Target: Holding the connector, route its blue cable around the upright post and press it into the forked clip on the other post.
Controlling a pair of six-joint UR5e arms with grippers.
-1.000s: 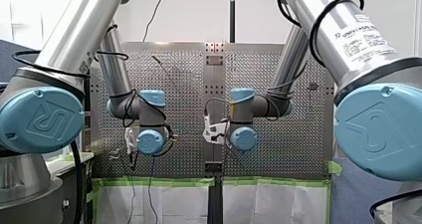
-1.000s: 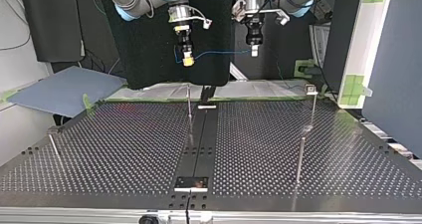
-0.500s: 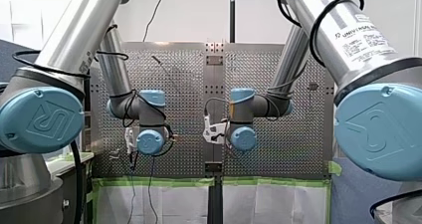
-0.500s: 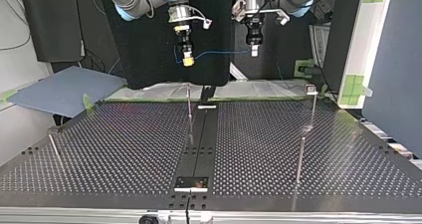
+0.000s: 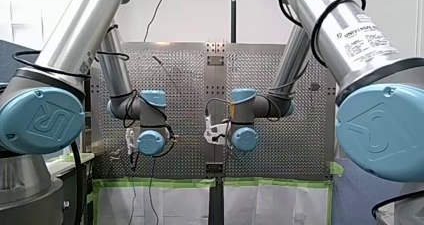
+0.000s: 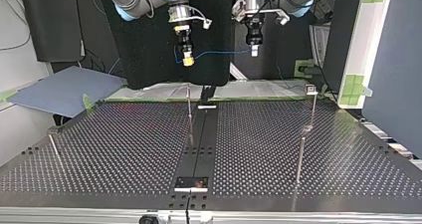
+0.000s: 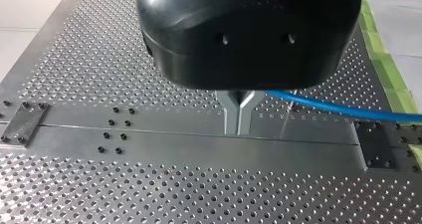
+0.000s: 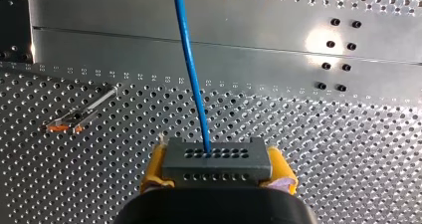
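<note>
Left hand point(image 7: 239, 120) pinched, right hand point(image 8: 217, 167) clamped, both held high

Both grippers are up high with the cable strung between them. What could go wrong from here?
The blue cable runs nearly straight between my right gripper, on the connector, and my left gripper; spreading them could strain or slip it. Descending, either could strike the thin upright post.

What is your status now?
Right gripper shut on connector. Left gripper shut on blue cable. Cable hangs between them, clear of the posts, not yet routed. Nothing in the way.
</note>
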